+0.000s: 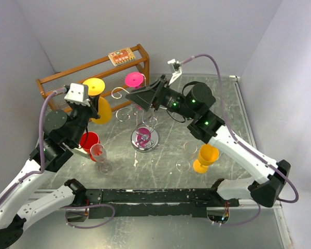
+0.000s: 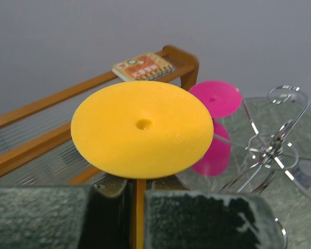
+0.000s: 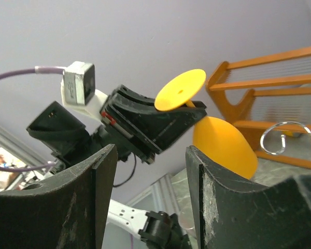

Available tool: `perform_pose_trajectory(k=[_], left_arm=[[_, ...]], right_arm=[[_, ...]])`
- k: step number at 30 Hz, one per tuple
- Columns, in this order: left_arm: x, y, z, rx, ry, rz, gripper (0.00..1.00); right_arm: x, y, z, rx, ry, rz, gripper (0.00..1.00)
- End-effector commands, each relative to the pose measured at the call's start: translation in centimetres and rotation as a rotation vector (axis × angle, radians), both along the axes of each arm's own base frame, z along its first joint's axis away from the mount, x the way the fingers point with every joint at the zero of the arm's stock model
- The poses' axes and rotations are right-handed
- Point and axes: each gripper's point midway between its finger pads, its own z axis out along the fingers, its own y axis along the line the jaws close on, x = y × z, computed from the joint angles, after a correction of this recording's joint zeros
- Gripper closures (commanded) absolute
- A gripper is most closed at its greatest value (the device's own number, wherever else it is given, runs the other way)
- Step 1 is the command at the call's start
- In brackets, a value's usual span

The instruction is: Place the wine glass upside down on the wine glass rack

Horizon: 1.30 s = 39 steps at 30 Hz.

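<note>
Your left pincer [image 2: 136, 205] is clamped on the stem of the yellow wine glass [image 2: 142, 129], holding it foot up and bowl down above the bench [image 1: 166, 166]. The glass is just left of the wire wine glass rack [image 1: 151, 142] and is not on any arm, while a pink glass [image 1: 134, 79] hangs from the rack. Your right pincer [image 3: 147, 197] stands wide and empty near the rack's top.

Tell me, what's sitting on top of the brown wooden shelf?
A small flat orange-and-cream printed spiral-bound notebook lies on the top rail of the brown wooden shelf rack, at its right end. Its print is too small to read, and its underside is hidden.
</note>
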Motion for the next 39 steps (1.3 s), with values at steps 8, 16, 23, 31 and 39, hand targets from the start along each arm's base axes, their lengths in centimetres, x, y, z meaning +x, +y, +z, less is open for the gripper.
perform_pose_trajectory(k=[8,16,23,31,39], left_arm=[[-1.0,0.1,0.0,0.078,-0.099,-0.038,0.93],[-1.7,-1.4,0.1,0.089,-0.136,-0.133,0.93],[-1.7,-2.0,-0.2,0.097,-0.132,-0.159,0.93],[-1.4,-2.6,-0.7,0.115,-0.11,-0.179,0.93],[-1.7,-1.6,-0.8,0.026,-0.062,-0.14,0.77]], right_arm=[[1.1,5.1,-0.3,0.026,0.264,0.132,0.47],[3.7,7.5,-3.0,-0.108,0.384,0.061,0.51],[3.8,8.4,-4.1,-0.105,0.451,0.086,0.6],[3.6,8.6,-5.0,-0.076,0.51,0.103,0.76],[3.4,8.5,-5.3,-0.045,0.569,0.113,1.0]])
